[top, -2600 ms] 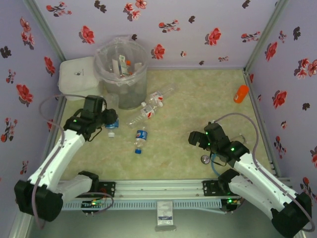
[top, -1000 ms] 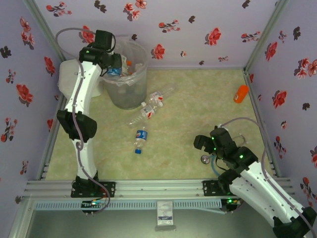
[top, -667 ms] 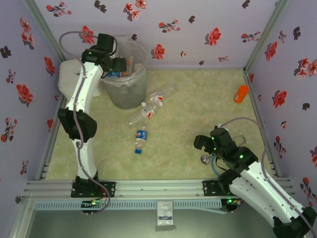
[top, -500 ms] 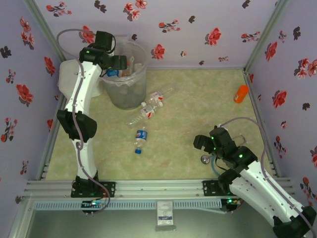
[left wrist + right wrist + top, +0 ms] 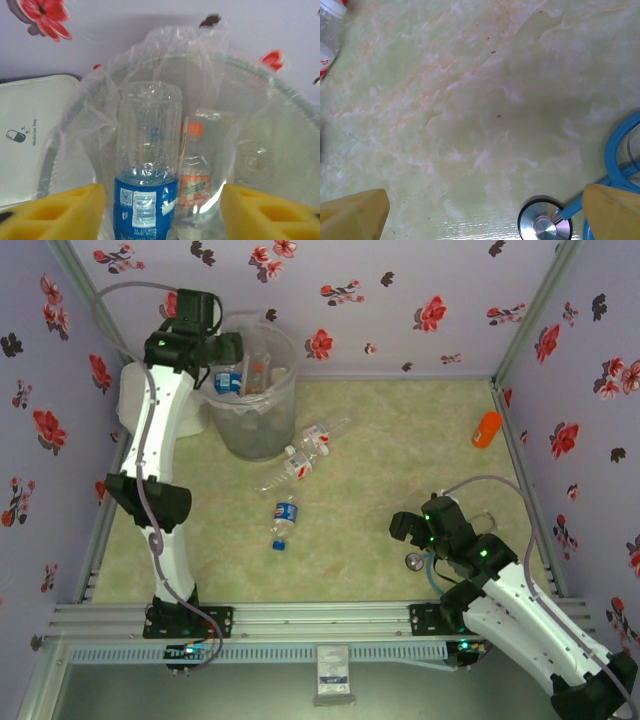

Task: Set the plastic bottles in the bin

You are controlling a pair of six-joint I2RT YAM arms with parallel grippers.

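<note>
Since left gripper [image 5: 161, 200] hangs over bin [image 5: 280, 115], jaws apart, blue bottle [image 5: 149, 150] sits loose inside, between them. I worry jaw hooks bag [image 5: 185, 45] or bottle, tipping it out. Right gripper [image 5: 485, 210] wide apart, holds nothing

Clear glossy plastic bottle [image 5: 148, 125], crinkled filmy bag [image 5: 185, 45] lining a translucent plastic bin [image 5: 295, 130], smooth marbled tabletop [image 5: 470, 110].

We see a white lidded box [image 5: 35, 135] at far left, an orange object [image 5: 487, 428] far right, and a blue stethoscope [image 5: 545, 226] on the counter [image 5: 400, 460].
</note>
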